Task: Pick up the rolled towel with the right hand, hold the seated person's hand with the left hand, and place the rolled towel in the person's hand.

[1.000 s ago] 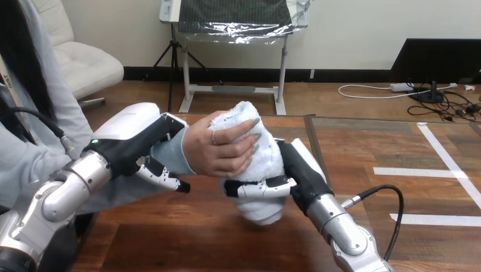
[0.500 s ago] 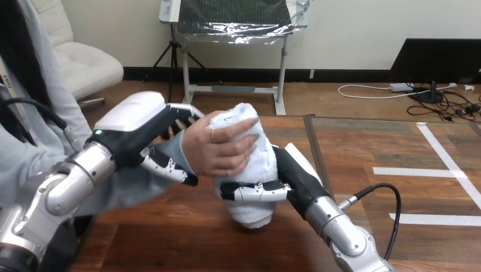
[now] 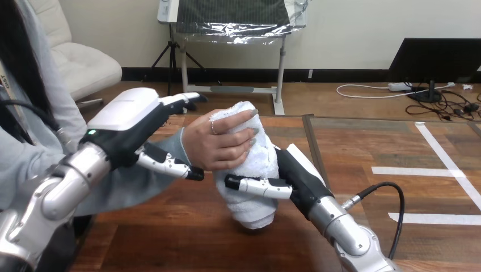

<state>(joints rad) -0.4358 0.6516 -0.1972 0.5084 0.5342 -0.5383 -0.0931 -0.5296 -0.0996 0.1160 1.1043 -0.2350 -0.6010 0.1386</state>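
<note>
Releases towel from right hand, upright for the person's hand gripping its top. Releases wrist from left hand, spreading.

Left hand: white shell on back, black body, black-and-white jointed fingers. Right hand: black palm, same fingers. Both forearms silver, rounded.

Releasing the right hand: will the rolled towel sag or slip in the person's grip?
The rolled towel dents under the person's hand and the fingers of the right hand, so it is probably soft and floppy, not stiff. Its fluffy pile likely grips well; slipping seems unlikely.
</note>
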